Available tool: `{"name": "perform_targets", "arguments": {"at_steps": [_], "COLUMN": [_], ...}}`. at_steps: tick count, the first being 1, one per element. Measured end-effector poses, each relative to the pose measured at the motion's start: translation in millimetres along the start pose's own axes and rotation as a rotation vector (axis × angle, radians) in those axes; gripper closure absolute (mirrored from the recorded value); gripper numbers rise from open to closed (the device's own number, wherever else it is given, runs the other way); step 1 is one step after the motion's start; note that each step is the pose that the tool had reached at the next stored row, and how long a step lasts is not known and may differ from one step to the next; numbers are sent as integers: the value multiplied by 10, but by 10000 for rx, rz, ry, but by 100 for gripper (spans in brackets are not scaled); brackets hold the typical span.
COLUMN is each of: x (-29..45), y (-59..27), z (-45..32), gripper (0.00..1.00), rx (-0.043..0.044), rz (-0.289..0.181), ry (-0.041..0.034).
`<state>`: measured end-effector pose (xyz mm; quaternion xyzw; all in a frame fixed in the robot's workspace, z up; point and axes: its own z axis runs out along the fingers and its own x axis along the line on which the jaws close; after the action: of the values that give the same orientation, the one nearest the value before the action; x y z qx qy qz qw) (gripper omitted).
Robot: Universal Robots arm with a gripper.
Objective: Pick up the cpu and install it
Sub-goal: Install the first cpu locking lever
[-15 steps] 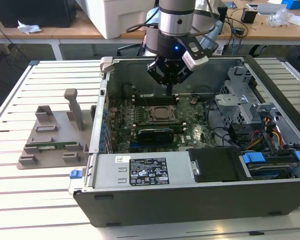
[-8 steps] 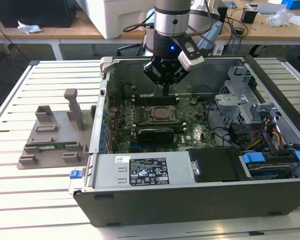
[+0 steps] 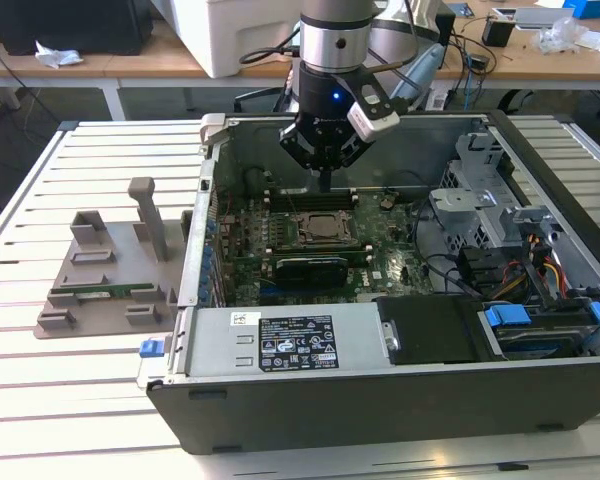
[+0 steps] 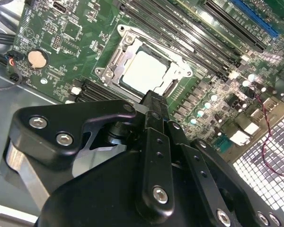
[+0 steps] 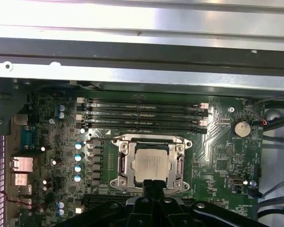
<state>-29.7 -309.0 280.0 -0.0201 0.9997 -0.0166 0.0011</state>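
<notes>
While the cpu lies flat, shiny side up, inside the socket in the computer case, the hand hovers just above the socket, fingers together, holding nothing.

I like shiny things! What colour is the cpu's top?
Silvery grey; the cpu shows best in the first wrist view.

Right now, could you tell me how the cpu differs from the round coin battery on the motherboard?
The cpu is square with a pale silver top; the coin battery is round and coppery. The cpu looks much larger than the battery. The cpu lies inside the metal socket frame, right by the gripper; the battery sits apart near the board's edge. Both lie flat on the green motherboard.
</notes>
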Motion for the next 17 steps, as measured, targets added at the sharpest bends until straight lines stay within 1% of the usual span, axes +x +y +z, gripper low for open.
{"name": "perform_targets", "arguments": {"at_steps": [4,7,17], "x": [37,84,173], "y": [1,3,7], "z": [0,0,0], "gripper": [89,89,89], "rx": [0,0,0], "rz": [-1,-1,-1], "ry": [0,0,0]}}
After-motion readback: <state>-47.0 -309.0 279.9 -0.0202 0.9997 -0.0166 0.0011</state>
